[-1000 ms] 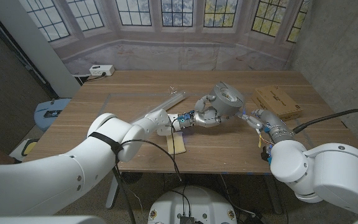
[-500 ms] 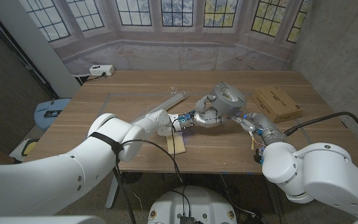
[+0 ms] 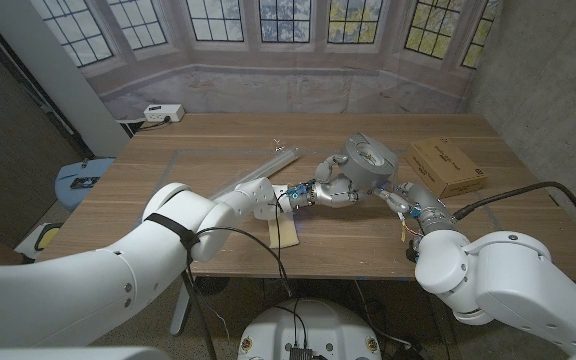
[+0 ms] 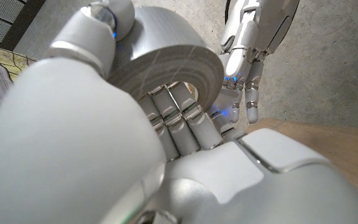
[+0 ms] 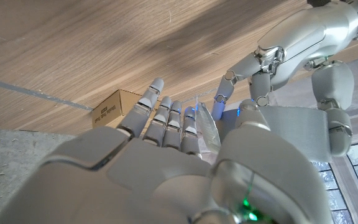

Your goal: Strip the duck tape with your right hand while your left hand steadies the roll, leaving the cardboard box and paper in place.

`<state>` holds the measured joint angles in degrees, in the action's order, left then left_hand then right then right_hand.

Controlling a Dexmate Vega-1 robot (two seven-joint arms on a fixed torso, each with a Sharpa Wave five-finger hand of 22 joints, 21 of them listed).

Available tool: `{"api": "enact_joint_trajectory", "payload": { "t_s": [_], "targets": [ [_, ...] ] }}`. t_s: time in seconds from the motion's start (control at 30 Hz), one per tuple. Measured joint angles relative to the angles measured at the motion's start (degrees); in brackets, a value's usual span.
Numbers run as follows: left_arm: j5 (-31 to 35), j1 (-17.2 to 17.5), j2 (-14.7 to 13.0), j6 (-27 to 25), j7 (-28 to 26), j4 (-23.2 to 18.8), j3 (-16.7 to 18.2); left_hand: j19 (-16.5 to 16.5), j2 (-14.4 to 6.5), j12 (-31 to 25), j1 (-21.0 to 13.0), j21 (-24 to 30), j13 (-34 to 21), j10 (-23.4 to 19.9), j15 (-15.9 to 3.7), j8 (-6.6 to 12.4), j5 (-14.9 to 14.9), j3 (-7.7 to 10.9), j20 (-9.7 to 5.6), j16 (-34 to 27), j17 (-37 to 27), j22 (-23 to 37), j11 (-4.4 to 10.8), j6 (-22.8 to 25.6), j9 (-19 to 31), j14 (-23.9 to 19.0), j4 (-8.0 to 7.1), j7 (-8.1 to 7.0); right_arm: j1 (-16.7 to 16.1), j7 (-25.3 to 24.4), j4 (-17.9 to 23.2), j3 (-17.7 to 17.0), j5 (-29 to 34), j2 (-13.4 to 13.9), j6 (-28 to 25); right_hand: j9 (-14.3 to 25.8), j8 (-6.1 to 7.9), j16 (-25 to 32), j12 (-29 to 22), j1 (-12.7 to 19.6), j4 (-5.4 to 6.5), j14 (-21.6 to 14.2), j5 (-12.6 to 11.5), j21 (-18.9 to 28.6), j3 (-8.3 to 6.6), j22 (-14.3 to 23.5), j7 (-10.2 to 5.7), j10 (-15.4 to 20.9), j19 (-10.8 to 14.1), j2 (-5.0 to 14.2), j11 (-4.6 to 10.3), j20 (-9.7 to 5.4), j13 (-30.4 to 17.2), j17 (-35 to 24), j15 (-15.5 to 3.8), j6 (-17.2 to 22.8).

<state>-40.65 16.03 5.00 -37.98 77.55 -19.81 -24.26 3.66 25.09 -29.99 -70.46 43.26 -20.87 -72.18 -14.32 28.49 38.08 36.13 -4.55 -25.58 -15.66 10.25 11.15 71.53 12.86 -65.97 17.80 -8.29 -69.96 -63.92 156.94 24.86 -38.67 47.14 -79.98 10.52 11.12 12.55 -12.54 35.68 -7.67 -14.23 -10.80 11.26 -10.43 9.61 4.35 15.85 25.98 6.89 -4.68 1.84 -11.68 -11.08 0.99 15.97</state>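
Left hand (image 3: 330, 190) grips the duck tape roll (image 3: 366, 158), fingers (image 4: 179, 121) hooked through its core in the left wrist view and the thumb over the outer wrap; the roll is held tilted near the middle of the wooden surface (image 3: 218, 215), its underside hidden, so whether it touches the wood is unclear. Right hand (image 3: 405, 195) sits just beside the roll with its fingers (image 5: 160, 112) stretched out and apart, holding nothing. Silver-grey tape surrounds a pale core. Something thin and crinkled, perhaps a loose tape end, shows by the right fingertips. Farther right lies the cardboard box (image 3: 447, 165); a paper slip (image 3: 284, 231) rests near the front edge.
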Motion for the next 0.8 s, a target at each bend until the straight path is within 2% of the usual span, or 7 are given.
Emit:
{"api": "enact_joint_trajectory", "payload": {
  "t_s": [0.2, 0.23, 0.3, 0.37, 0.5, 0.63, 0.8],
  "targets": [
    [-2.0, 0.1, -0.1, -0.5, 0.7, -0.3, -0.8, -0.1, 0.0, 0.0, 0.0, 0.0, 0.0, 0.0, 0.0, 0.06, -0.2, 0.15, -0.08, 0.0, 0.0, 0.0, 0.0, 0.0, 0.0, 0.0, 0.15, 0.0, -0.5, 0.0, -0.2, 0.3, 0.7, 0.1, 0.0, 0.0, 0.76, 0.5, -0.9, 0.5, -0.24, -2.1, 0.0, 0.4, -0.25, 0.1, -0.4, 2.5, 1.6, -0.08, 0.11, -0.12, -0.2, -0.1, -0.3, 2.6],
    [-2.2, 0.4, -0.6, -0.5, 0.7, -1.0, -2.8, -0.1, 0.0, 0.0, 0.0, 0.0, 0.0, 0.0, 0.0, 0.07, -0.2, 0.15, -0.08, 0.0, 0.0, 0.0, 0.0, 0.0, 0.0, 0.0, 0.15, 0.0, -0.5, 0.0, -0.3, 0.4, 1.7, 0.1, 0.0, 0.0, 0.96, 0.6, -1.2, 0.6, -0.24, -2.6, 0.0, 0.4, -0.25, 0.1, -0.43, 3.1, 2.1, 0.03, 0.19, -0.16, -0.4, -0.2, -0.42, 3.3],
    [-3.9, 0.4, -0.8, -0.8, 0.9, -1.2, -3.3, -0.1, 0.0, 0.0, 0.0, 0.0, 0.0, 0.0, 0.0, 0.09, -0.2, 0.15, -0.08, 0.0, 0.0, 0.0, 0.0, 0.0, 0.0, 0.0, 0.15, 0.0, -0.7, 0.0, -0.3, 0.6, 1.9, 0.2, 0.0, 0.1, 1.2, 1.2, -1.8, 0.9, -0.24, -4.0, 0.0, 0.9, -0.25, 0.1, -0.48, 4.6, 3.5, -0.02, 0.38, -0.2, -0.6, -0.3, -0.75, 4.8],
    [-5.8, 0.5, -1.7, -0.9, 1.0, -2.2, -6.6, -0.1, 0.0, 0.0, 0.0, 0.0, 0.0, 0.0, 0.0, 0.11, -0.2, 0.15, -0.07, 0.0, 0.0, 0.0, 0.0, 0.0, 0.0, 0.0, 0.15, 0.0, -0.8, 0.0, -0.3, 0.9, 2.9, 0.3, 0.0, 0.3, 1.44, 1.6, -2.5, 1.3, -0.65, -5.5, 0.0, 1.1, -0.33, 0.1, -0.74, 6.2, 4.9, 0.23, 0.43, -0.41, -0.8, -0.3, -1.2, 6.4],
    [-8.8, 0.6, -2.6, -1.0, 1.2, -2.9, -9.9, -0.1, 0.0, 0.0, 0.0, 0.0, 0.0, 0.0, 0.0, 0.14, -0.4, 0.15, -0.07, 0.0, 0.0, 0.0, 0.0, 0.0, 0.0, 0.0, 0.15, 0.0, -0.9, -0.1, -0.3, 1.5, 4.6, 0.6, 0.0, 0.3, 2.22, 2.6, -3.7, 1.8, -0.64, -8.9, 0.0, 1.8, -0.32, 0.1, -1.55, 9.4, 8.1, 0.31, 0.96, -0.93, -1.2, -0.5, -2.25, 10.2],
    [-11.8, 0.6, -3.4, -1.1, 1.3, -3.5, -13.2, -0.1, 0.0, 0.0, 0.0, 0.0, 0.0, 0.0, 0.0, 0.3, -0.4, 0.15, -0.07, 0.0, 0.0, 0.0, 0.0, 0.0, 0.0, 0.0, 0.15, 0.0, -1.1, -0.1, -0.4, 2.3, 6.5, 0.8, 0.0, 0.3, 3.04, 3.6, -5.2, 2.7, -0.88, -13.4, 0.0, 2.4, -0.56, 0.1, -2.35, 13.8, 11.7, 0.37, 1.63, -1.46, -1.3, -0.5, -3.46, 14.7],
    [-14.7, 0.4, -3.9, -1.0, 1.3, -3.8, -16.1, -0.2, 0.0, 0.0, 0.0, 0.2, 0.0, 0.0, 0.0, 0.34, -0.4, 0.15, -0.16, 0.0, 0.0, 0.0, 0.0, 0.0, 0.0, 0.0, 0.15, 0.0, -1.6, -0.1, -0.4, 3.3, 9.5, 0.8, 0.0, 0.3, 3.95, 4.3, -6.7, 3.4, -1.11, -18.2, 0.0, 3.2, -1.13, 0.4, -3.36, 19.0, 15.8, 0.49, 2.22, -2.49, -1.3, -0.1, -3.92, 20.4]
  ]
}}
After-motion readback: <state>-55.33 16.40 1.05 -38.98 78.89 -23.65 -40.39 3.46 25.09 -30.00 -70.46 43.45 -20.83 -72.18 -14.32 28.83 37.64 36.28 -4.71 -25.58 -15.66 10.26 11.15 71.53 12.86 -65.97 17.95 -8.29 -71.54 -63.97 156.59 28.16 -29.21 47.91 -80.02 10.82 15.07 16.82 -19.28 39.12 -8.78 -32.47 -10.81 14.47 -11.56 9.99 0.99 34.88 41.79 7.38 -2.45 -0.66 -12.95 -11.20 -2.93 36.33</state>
